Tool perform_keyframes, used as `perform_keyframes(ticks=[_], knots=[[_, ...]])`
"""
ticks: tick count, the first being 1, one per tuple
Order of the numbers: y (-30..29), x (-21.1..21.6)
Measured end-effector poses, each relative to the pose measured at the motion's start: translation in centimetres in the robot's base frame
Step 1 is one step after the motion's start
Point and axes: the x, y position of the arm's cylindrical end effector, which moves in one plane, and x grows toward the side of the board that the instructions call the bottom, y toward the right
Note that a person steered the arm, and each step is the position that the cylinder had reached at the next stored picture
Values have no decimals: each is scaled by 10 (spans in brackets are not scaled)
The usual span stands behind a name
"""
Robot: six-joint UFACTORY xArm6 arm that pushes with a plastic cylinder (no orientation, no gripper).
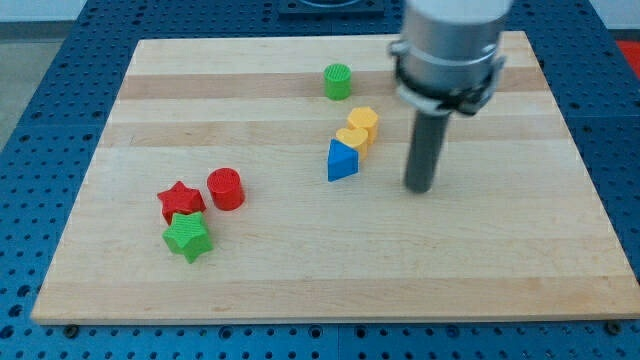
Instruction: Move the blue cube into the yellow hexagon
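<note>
A yellow hexagon (364, 119) sits right of the board's middle, toward the view's top. A second yellow block (352, 138) touches it just below and left. A blue block (341, 160), wedge-like in shape, touches that second yellow block from below. No blue cube can be made out. My tip (420, 188) rests on the board to the right of the blue block, about a block and a half's width away, touching nothing.
A green cylinder (338, 81) stands above the yellow hexagon. At the lower left are a red star (180, 201), a red cylinder (226, 188) and a green star (187, 237). The wooden board (300, 280) lies on a blue perforated table.
</note>
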Motion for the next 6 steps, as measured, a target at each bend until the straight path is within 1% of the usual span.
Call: perform_keyframes(ticks=[1, 2, 3, 4, 6], knots=[[51, -69], [96, -126], [95, -169], [63, -174], [-55, -113]])
